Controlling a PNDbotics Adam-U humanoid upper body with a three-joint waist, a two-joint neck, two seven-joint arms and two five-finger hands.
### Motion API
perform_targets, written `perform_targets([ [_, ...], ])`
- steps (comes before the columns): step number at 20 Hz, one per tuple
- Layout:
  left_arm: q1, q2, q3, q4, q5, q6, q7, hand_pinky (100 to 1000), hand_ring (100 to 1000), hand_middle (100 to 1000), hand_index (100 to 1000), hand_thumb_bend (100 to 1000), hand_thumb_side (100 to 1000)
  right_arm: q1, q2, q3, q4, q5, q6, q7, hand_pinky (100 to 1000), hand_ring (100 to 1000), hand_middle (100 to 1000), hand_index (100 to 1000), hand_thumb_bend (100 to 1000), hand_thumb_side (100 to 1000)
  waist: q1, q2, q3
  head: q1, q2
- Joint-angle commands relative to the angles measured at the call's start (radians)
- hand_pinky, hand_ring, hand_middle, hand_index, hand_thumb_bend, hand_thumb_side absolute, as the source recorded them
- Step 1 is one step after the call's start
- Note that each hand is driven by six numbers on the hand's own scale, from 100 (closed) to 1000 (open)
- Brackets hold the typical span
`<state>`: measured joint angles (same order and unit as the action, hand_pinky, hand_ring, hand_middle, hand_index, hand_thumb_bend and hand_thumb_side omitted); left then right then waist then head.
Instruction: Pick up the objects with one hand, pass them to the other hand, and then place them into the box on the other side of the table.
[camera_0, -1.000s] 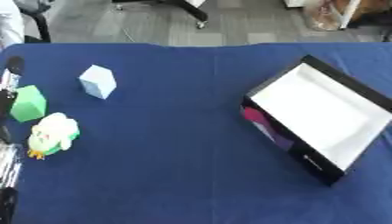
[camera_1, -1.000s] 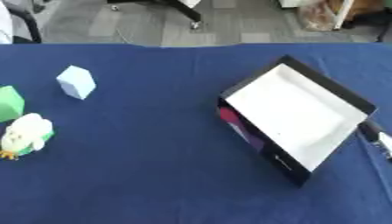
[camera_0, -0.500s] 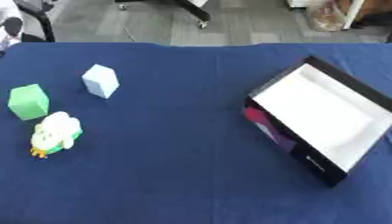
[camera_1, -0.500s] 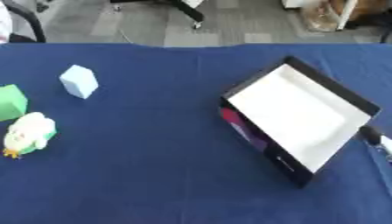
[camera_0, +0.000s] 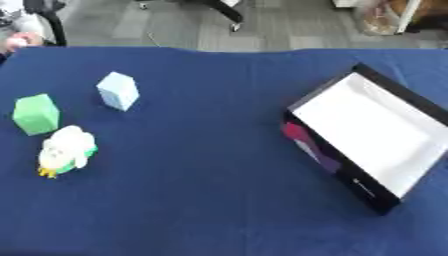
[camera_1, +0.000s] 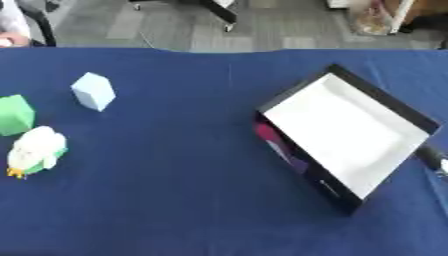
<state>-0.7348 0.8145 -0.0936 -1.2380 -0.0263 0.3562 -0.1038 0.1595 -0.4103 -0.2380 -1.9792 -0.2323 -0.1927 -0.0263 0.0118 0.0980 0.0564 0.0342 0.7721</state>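
Note:
Three objects lie on the left of the blue table (camera_0: 201, 200): a light blue block (camera_0: 118, 90), a green block (camera_0: 37, 114) and, just in front of the green one, a white and green toy (camera_0: 65, 149) with yellow feet. The black box (camera_0: 374, 135) with a white inside lies tilted on the right, and nothing is in it. My left hand shows in neither view. Only a dark sliver of my right hand (camera_1: 430, 154) shows at the right edge, just beyond the box's outer wall, apart from all three objects.
The table's far edge runs along the top, with grey floor and chair legs (camera_0: 229, 12) beyond it. Bare blue cloth stretches between the objects on the left and the box.
My left hand, at the left edge beside the green block and the toy a second ago, has drawn out of view. The objects and the box have not moved.

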Motion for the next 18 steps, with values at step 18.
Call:
perform_targets([
  [18, -0.164, 0.077, 0.039, 0.294, -0.487, 0.022, -0.624, 915, 916, 783, 854, 812, 100, 0.004, -0.014, 0.01, -0.021, 0.038, 0.012, 0.016, 985, 991, 995, 1000, 689, 183, 0.021, 0.019, 0.001, -0.013, -0.002],
])
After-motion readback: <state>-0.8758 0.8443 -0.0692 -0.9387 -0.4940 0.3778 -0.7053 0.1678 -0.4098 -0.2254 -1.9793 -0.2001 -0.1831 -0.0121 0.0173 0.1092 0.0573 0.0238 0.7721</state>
